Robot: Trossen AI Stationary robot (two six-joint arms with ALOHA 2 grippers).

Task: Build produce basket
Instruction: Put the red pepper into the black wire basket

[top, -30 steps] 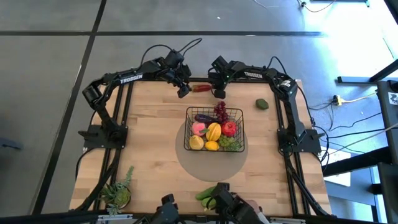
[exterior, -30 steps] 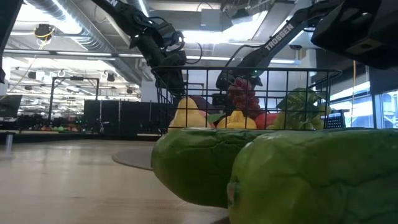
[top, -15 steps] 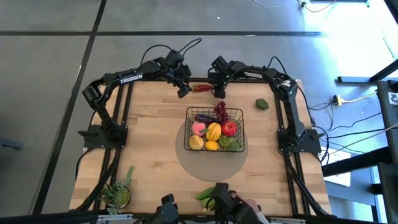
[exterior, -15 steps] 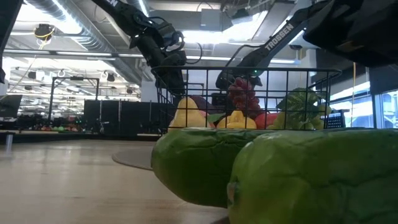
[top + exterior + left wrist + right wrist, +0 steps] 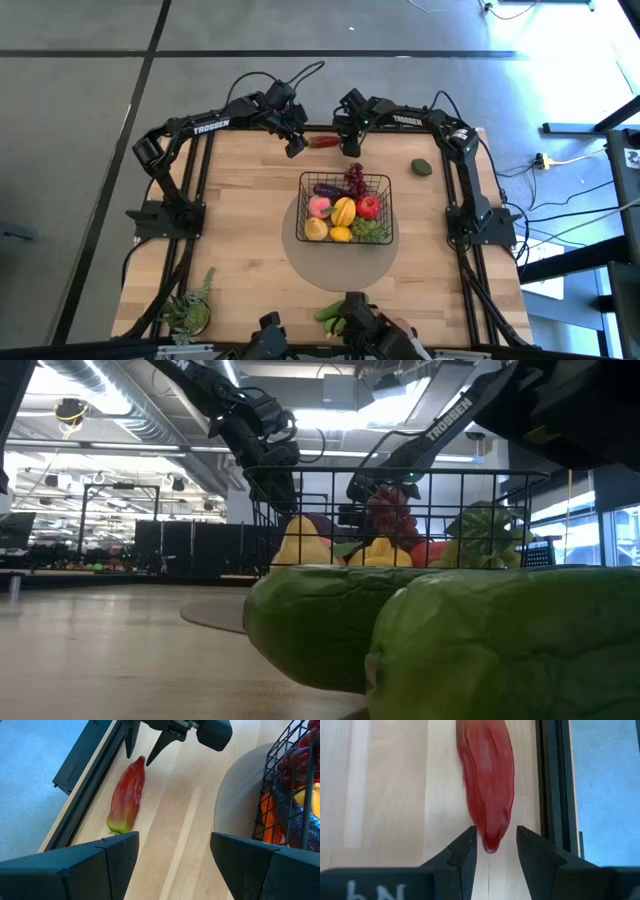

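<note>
The right gripper's (image 5: 494, 851) two dark fingers (image 5: 464, 854) stand a narrow way apart at the bottom centre of the right wrist view, with the pointed red tip of a red pepper (image 5: 487, 785) between them; the fingers flank that tip and a sliver of wood shows on each side, so no grip is seen. The pepper lies flat on the wooden table (image 5: 240, 230), running along the dark frame rail (image 5: 551, 780) at the table's edge. In the left wrist view the same pepper (image 5: 127, 796) shows its green stem end toward the lower left and its red tip at the upper centre, where the right gripper (image 5: 146, 751) reaches down over it. The left gripper's (image 5: 172, 851) fingers (image 5: 75, 865) stand wide apart across the bottom of that view, holding nothing.

In the high view both grippers sit at the upper centre, left gripper (image 5: 294, 146) and right gripper (image 5: 351, 146) on either side of the pepper (image 5: 324, 142). Below them, at centre frame, the basket (image 5: 345, 182) stands on a round grey mat (image 5: 300, 255), filled with produce (image 5: 344, 212): purple grapes, a red apple, a yellow mango, a pink peach. A green fruit (image 5: 421, 167) lies apart at the upper right, cucumbers (image 5: 330, 312) at the bottom centre, a potted plant (image 5: 188, 310) at the lower left.
</note>
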